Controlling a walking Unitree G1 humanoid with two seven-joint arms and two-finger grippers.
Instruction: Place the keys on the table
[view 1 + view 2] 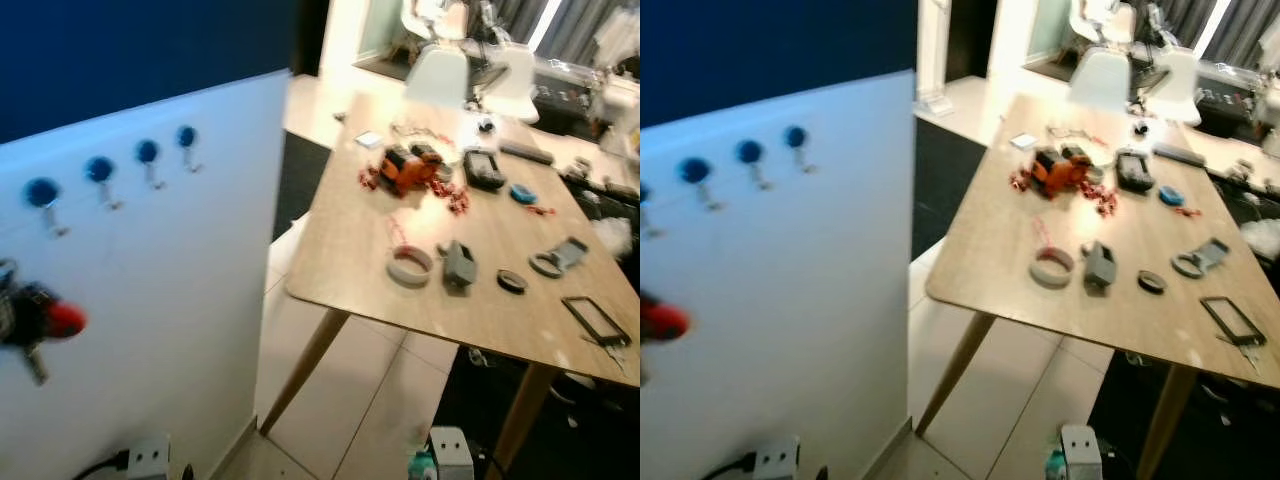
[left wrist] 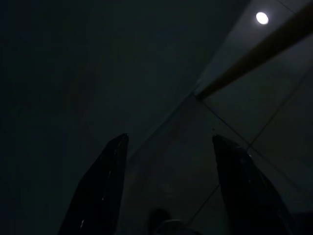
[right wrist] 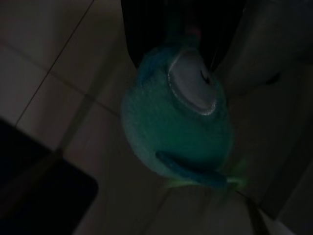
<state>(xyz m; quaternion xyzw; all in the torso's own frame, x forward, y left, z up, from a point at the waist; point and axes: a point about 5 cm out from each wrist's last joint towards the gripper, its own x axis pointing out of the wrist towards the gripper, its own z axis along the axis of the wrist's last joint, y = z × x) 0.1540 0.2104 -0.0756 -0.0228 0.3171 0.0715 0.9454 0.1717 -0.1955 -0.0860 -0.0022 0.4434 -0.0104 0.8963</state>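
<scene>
1. Left gripper (image 2: 166, 186): you see its fingers spread apart, empty, above dim floor tiles.
2. Right gripper: state cannot be told; green plush toy (image 3: 178, 117) ahead.
3. Keys (image 1: 35, 320) hang on white panel (image 1: 180, 300), well apart from bench (image 1: 350, 250).

The long light wooden table (image 1: 360, 250) has bare top along its near-left edge and corner, open to reach. Farther in, a grey tape ring (image 1: 411, 266), a grey block (image 1: 459, 264) and an orange tool with small red things around it crowd the table's middle.
</scene>
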